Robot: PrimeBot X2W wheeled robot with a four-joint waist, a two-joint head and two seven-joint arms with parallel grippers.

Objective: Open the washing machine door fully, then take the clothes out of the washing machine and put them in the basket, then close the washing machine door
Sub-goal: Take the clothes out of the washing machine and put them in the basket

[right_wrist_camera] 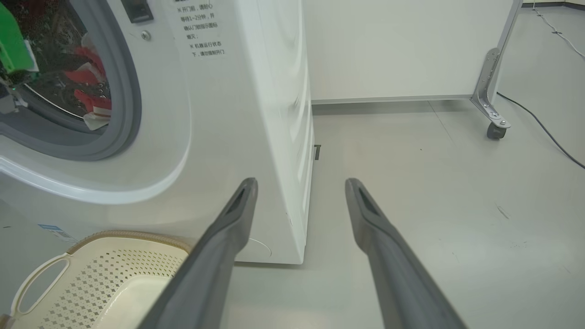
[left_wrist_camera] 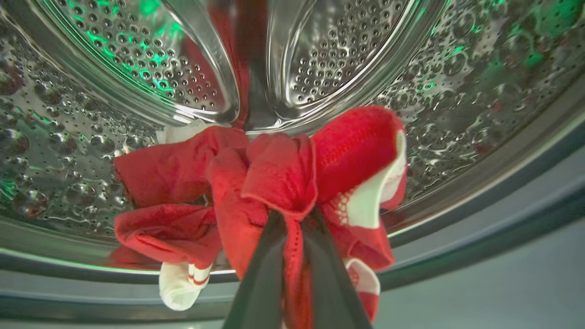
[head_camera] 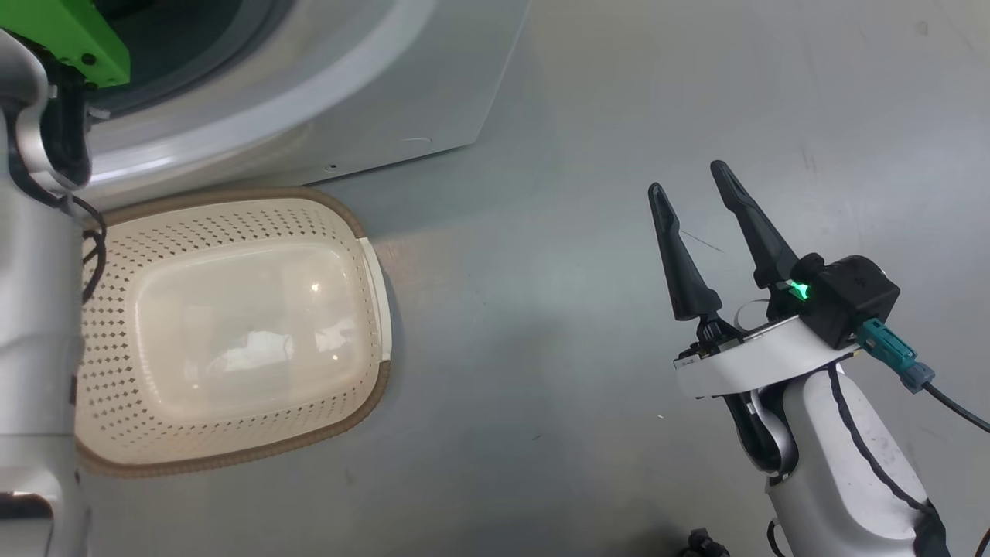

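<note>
The door must already be open, since the left arm [head_camera: 35, 309] reaches into the washing machine [right_wrist_camera: 219, 114]. The left jaws are pinched tight on the clothes [left_wrist_camera: 279, 183], which bunch around and beyond their tips inside the drum [left_wrist_camera: 91, 137]. Nothing lies in the basket [head_camera: 108, 325], which sits on the floor [head_camera: 580, 232] well left of the right jaws. Those hang spread and empty. Unloading and closing are left.

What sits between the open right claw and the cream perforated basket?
Bare grey floor, per the head view, separates the right gripper from the cream perforated basket.
</note>
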